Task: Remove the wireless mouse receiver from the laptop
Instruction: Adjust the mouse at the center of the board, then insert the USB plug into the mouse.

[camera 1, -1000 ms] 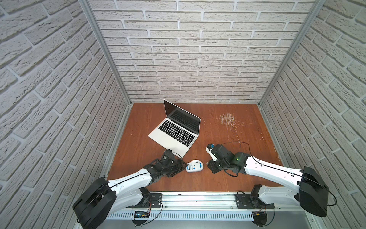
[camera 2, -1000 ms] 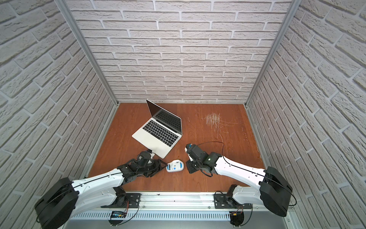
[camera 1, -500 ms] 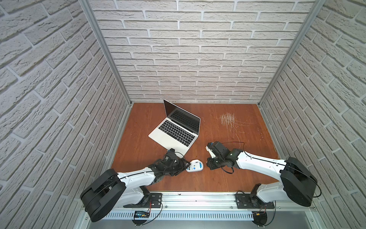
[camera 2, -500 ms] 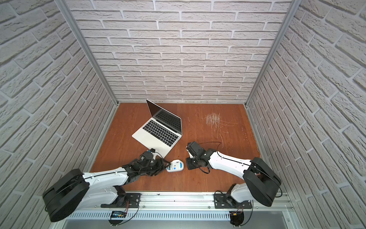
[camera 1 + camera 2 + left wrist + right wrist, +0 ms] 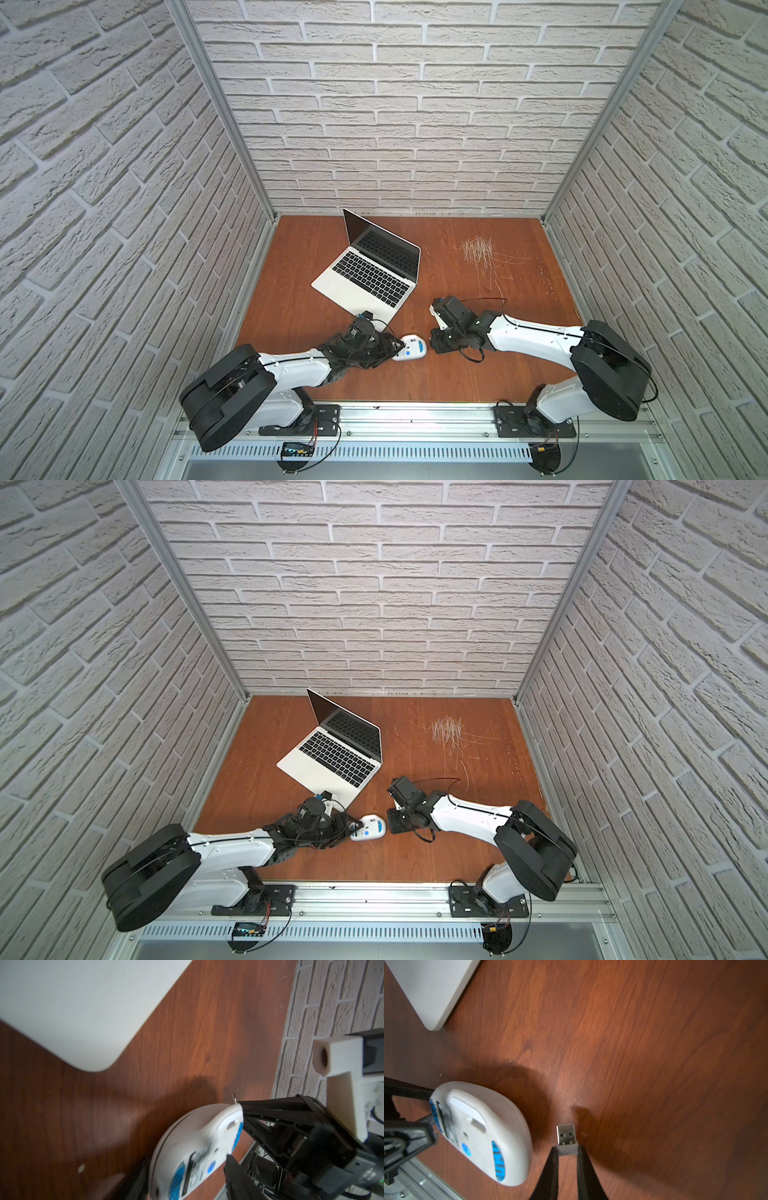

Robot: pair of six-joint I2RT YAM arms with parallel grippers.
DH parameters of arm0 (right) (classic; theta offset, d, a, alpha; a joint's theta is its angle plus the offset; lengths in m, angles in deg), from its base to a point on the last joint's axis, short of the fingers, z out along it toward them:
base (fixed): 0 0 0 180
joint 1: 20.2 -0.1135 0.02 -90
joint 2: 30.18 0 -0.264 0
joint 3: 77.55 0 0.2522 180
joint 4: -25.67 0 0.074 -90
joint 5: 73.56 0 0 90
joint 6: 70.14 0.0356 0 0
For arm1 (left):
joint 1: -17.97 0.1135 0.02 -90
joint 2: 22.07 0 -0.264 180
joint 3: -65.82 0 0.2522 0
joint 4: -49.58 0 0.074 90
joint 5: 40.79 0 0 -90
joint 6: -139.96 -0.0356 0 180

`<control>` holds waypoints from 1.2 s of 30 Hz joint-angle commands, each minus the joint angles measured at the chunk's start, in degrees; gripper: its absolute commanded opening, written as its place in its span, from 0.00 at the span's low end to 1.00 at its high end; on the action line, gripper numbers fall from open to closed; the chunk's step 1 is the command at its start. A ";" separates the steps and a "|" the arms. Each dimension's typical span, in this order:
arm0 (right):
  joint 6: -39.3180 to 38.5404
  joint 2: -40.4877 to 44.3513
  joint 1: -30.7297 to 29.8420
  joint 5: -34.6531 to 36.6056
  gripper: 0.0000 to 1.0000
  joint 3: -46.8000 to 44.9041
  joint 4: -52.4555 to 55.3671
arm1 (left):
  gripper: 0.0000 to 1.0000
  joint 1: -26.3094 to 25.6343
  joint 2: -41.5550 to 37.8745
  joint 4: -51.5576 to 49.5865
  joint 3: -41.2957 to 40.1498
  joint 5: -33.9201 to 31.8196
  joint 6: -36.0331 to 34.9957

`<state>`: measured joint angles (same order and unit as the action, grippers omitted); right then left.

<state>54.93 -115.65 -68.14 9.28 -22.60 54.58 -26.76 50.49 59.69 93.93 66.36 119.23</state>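
Note:
The silver-grey laptop stands open at the back left of the wooden table. My right gripper is shut on the grey end of the wireless mouse receiver. The receiver's metal plug points down beside the white mouse, a short gap away from it and clear of the laptop. The mouse lies belly up with blue pads showing. My left gripper is closing on the mouse's near end, one finger on each side.
A corner of the laptop lies close behind both grippers. Pale scratch marks cover the back right of the table. Brick walls enclose three sides, and a metal rail runs along the front edge.
My left gripper has slid right up to the mouse and its jaws have narrowed around it. The right gripper has stayed near the mouse, still holding the receiver.

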 commanded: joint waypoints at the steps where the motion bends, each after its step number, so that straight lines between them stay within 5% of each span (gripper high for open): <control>1: 1.76 -0.86 0.22 -1.40 0.03 0.58 -2.84 | 0.58 -1.04 0.19 1.24 0.52 -0.14 -1.75; 27: 3.19 -4.96 -2.93 -2.39 0.03 0.57 -5.82 | 0.45 -1.10 1.88 3.92 3.58 1.14 -3.48; 30: 3.16 -4.84 -2.94 -2.23 0.03 0.63 -5.66 | 0.40 -1.06 0.38 1.77 3.54 0.85 -4.17; 36: 2.80 -4.17 -2.95 -2.20 0.03 0.90 -5.01 | 0.12 -1.02 -3.59 -3.71 2.93 -0.89 -6.35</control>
<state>57.81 -119.36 -70.48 6.83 -22.43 49.23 -27.55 48.96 57.90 96.40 66.25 115.15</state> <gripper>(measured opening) 0.175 0.258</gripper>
